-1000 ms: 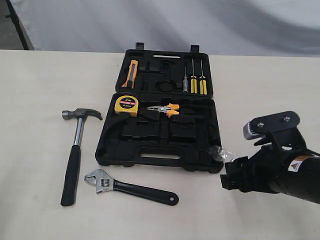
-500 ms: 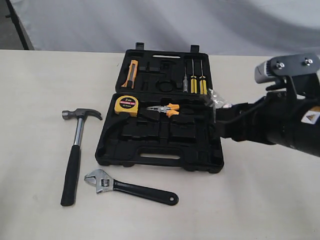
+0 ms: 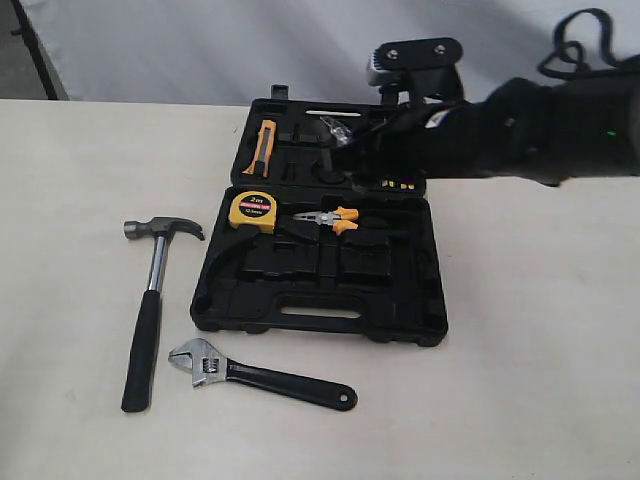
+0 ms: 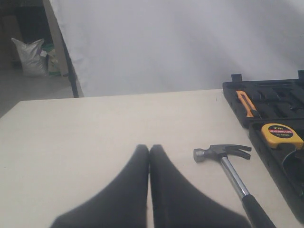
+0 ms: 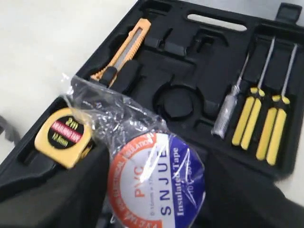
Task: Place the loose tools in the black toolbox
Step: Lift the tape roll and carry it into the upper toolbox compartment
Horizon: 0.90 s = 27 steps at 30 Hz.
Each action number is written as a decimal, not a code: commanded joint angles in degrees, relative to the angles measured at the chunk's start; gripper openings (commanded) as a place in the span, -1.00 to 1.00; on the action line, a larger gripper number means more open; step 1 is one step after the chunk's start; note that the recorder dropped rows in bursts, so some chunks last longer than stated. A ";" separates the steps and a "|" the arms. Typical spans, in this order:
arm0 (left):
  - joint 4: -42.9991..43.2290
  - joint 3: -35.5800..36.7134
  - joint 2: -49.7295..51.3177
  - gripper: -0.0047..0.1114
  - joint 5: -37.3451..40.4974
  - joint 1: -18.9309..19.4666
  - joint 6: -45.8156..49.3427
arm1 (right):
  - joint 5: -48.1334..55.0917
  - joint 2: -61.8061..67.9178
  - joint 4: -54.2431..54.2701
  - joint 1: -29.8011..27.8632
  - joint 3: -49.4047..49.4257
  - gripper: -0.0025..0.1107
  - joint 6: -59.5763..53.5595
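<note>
Your right gripper (image 3: 365, 150) has swung in over the last second. It was low over the table (image 3: 520, 400) just off the near right corner of the black toolbox (image 3: 230, 310), and now it hangs over the far half of the open case. The tape roll (image 5: 156, 183) has come with it. The jaws stand about half open and are clamped on the roll from both sides, with its clear wrapper sticking out ahead of the fingers.

In the right wrist view the round recess (image 5: 176, 102) lies just beyond the roll, between the orange utility knife (image 5: 124, 52) and the yellow-handled screwdrivers (image 5: 259, 121). That is probably where the roll belongs. From these angles you can't tell whether the roll is squarely above the recess, or how high it hangs, so check the alignment before you let go.

So the first of the three loose tools is at the case but not yet seated. The hammer (image 3: 150, 300) lies on the table left of the toolbox, head at the far end. The wrench (image 3: 262, 374) lies in front of the near edge with its jaw end to the left. Neither touches the case. The tape measure (image 3: 252, 209) and the pliers (image 3: 330, 218) sit in the near half.

Your left gripper (image 4: 149, 154) is out of the exterior view, and its wrist camera shows it over bare table left of the hammer. Its fingertips are pressed together and hold nothing, so you must open it before it can take the hammer.
</note>
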 commanded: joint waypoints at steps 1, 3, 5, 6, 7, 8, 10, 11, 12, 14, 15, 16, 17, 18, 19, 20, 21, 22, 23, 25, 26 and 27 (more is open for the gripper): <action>-0.78 0.53 -0.46 -0.89 -0.97 0.19 -0.59 | 1.35 9.47 -0.29 -0.17 -12.00 -0.96 -1.08; -0.78 0.53 -0.46 -0.89 -0.97 0.19 -0.59 | 3.75 14.02 -0.54 -0.65 -18.08 -0.96 -1.52; -0.78 0.53 -0.46 -0.89 -0.97 0.19 -0.59 | 6.47 17.85 -0.54 -0.93 -23.23 -0.96 -1.91; -0.78 0.53 -0.46 -0.89 -0.97 0.19 -0.59 | 7.98 19.70 -0.71 -1.46 -25.72 -0.96 -1.91; -0.78 0.53 -0.46 -0.89 -0.97 0.19 -0.59 | 9.35 21.12 -0.71 -1.57 -28.04 -0.96 -1.91; -0.78 0.53 -0.46 -0.89 -0.97 0.19 -0.59 | 10.52 22.72 -1.52 -2.03 -29.95 -0.96 -1.91; -0.78 0.53 -0.46 -0.89 -0.97 0.19 -0.59 | 12.43 25.31 -3.15 -2.55 -32.60 -0.96 -1.91; -0.78 0.53 -0.46 -0.89 -0.97 0.19 -0.59 | 13.10 26.29 -3.15 -2.88 -33.56 -0.96 -1.91; -0.78 0.53 -0.46 -0.89 -0.97 0.19 -0.59 | 13.34 27.07 -3.25 -3.07 -33.99 -0.96 -1.91; -0.78 0.53 -0.46 -0.89 -0.97 0.19 -0.59 | 13.34 27.90 -3.25 -3.45 -34.42 -0.96 -1.91; -0.78 0.53 -0.46 -0.89 -0.97 0.19 -0.59 | 13.20 28.19 -3.37 -3.57 -34.39 -0.96 -1.91; -0.78 0.53 -0.46 -0.89 -0.97 0.19 -0.59 | 13.02 28.49 -3.66 -3.72 -34.39 -0.96 -1.91; -0.78 0.53 -0.46 -0.89 -0.97 0.19 -0.59 | 12.77 28.64 -3.78 -3.73 -34.49 -0.96 -2.15; -0.78 0.53 -0.46 -0.89 -0.97 0.19 -0.59 | 12.66 28.93 -3.90 -3.73 -34.49 -0.96 -2.28; -0.78 0.53 -0.46 -0.89 -0.97 0.19 -0.59 | 12.52 29.18 -3.90 -3.73 -34.49 -0.96 -2.28; -0.78 0.53 -0.46 -0.89 -0.97 0.19 -0.59 | 12.41 29.30 -4.01 -3.73 -34.49 -0.96 -2.28; -0.78 0.53 -0.46 -0.89 -0.97 0.19 -0.59 | 12.41 29.77 -4.15 -3.73 -34.49 -0.96 -2.28; -0.78 0.53 -0.46 -0.89 -0.97 0.19 -0.59 | 12.41 30.00 -4.15 -3.73 -34.49 -0.96 -2.28; -0.78 0.53 -0.46 -0.89 -0.97 0.19 -0.59 | 12.81 30.41 -4.46 -3.73 -34.49 -0.96 -2.28; -0.78 0.53 -0.46 -0.89 -0.97 0.19 -0.59 | 12.82 30.77 -4.59 -3.73 -34.49 -0.96 -2.28; -0.78 0.53 -0.46 -0.89 -0.97 0.19 -0.59 | 12.82 30.90 -4.74 -3.73 -34.49 -0.96 -2.28; -0.78 0.53 -0.46 -0.89 -0.97 0.19 -0.59 | 12.82 30.90 -4.74 -3.73 -34.49 -0.95 -2.28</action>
